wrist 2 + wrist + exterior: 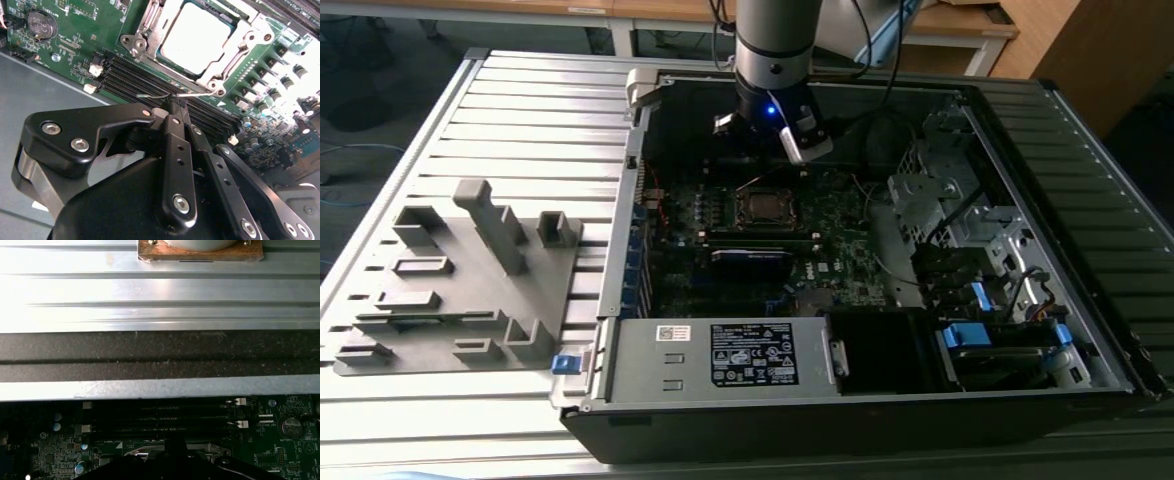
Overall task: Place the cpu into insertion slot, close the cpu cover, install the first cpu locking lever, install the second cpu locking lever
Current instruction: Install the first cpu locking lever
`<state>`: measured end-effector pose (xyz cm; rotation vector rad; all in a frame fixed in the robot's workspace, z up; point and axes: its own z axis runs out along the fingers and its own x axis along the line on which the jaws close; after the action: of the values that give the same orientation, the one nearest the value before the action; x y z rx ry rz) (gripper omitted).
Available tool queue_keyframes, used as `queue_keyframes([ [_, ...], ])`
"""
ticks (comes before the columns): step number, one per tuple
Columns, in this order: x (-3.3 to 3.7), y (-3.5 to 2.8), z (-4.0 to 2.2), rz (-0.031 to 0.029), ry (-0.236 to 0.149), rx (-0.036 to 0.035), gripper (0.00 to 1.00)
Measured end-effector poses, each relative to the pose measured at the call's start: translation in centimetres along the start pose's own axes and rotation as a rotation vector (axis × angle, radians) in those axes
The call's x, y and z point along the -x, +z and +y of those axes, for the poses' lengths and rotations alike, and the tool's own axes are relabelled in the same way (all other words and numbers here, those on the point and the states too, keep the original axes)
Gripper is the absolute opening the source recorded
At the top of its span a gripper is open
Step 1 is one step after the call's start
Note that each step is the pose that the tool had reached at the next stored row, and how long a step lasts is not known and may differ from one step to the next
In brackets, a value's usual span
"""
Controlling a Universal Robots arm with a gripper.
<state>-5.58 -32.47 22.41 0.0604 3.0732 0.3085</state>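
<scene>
The cpu point(197, 37) is showing a dull, smooth grey metal top, the cpu cover point(240, 45) around it is gleaming in thin silver metal, and the green board point(75, 45) is looking lightly glossy. The hand point(178, 104) is showing matt black links with bright steel screws — the surface point(520, 110) is shining as ribbed, satin silver metal, and the fixture point(467, 280) is looking like matt grey plastic.

Looks like a robotics lab or workshop: open desktop computer case point(854, 430) lying on a ribbed aluminium bench point(520, 110), grey moulded fixture block point(467, 280) just beside it, industrial robot arm point(777, 40) reaching in, wooden desks point(961, 22) behind.
</scene>
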Motion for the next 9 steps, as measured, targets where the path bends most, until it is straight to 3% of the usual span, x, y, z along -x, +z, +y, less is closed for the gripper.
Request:
queue_keyframes([
  [9, 0.02, 0.01, -0.06, 0.0000, 0.000, -0.0009, 0.11],
])
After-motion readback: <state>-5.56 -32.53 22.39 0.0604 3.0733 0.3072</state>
